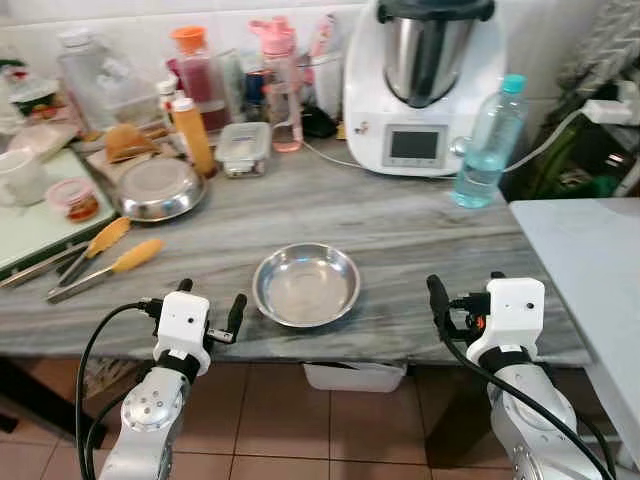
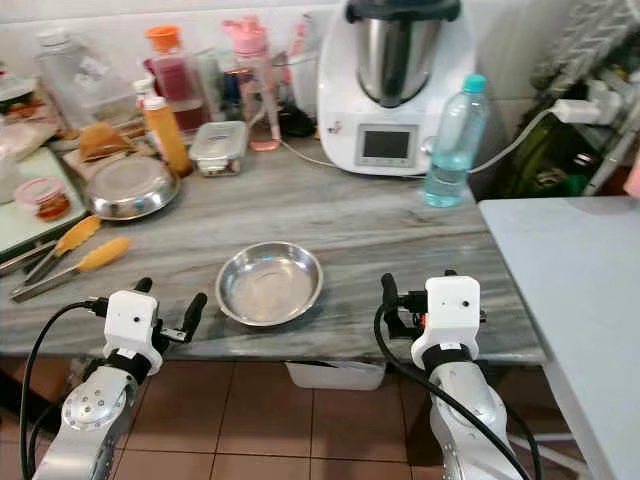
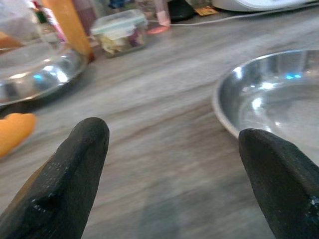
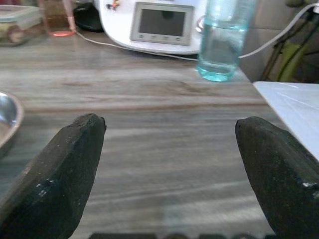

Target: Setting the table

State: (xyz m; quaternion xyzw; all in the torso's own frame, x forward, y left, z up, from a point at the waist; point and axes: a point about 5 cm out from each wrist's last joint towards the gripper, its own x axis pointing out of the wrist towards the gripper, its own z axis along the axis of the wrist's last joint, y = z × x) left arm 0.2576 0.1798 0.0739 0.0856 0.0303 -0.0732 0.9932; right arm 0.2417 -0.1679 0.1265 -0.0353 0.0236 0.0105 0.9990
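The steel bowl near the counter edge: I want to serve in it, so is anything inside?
The bowl looks empty: bare shiny metal with reflections across its bottom. Its near inner wall is hidden behind the rim. Both grippers hover at the counter edge, fingers open.

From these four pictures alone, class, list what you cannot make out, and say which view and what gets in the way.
1. Steel bowl: left wrist view, far side cut off by the frame edge and the right pincer.
2. Food container: contents too small in the eye views.
3. Tongs: handle ends cut off at the left wrist view's edge.
4. White appliance: right wrist view, top cut off by the frame edge.
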